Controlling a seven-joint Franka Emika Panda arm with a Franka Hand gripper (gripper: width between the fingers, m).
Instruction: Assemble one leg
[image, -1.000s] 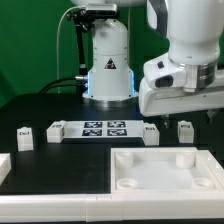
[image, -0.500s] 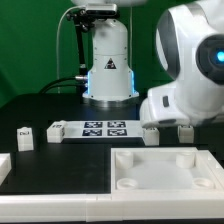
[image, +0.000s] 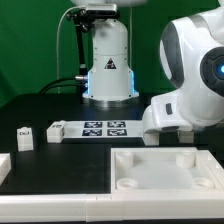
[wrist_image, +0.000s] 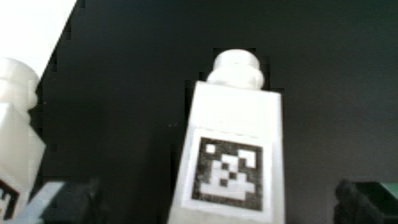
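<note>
In the wrist view a leg (wrist_image: 231, 150), a small white peg with a black-and-white tag on its face and a rounded tip, stands between my gripper's (wrist_image: 217, 205) dark fingers (wrist_image: 63, 200). The jaws are wide open and stand apart from the leg on both sides. A second white leg (wrist_image: 15, 120) shows at the picture's edge. In the exterior view the arm (image: 190, 95) hangs low at the right and hides the gripper. Parts of two legs (image: 152, 135) (image: 186, 132) peek out beneath it.
The marker board (image: 103, 128) lies at mid table in front of the robot base (image: 108, 60). Two more legs (image: 24, 135) (image: 57, 129) stand at the exterior view's left. The large white square panel (image: 165, 172) lies in front, with a white part (image: 3, 165) at the left edge.
The arm has tilted and come down over the legs at the exterior view's right, covering more of them. The jaws have stayed open.
</note>
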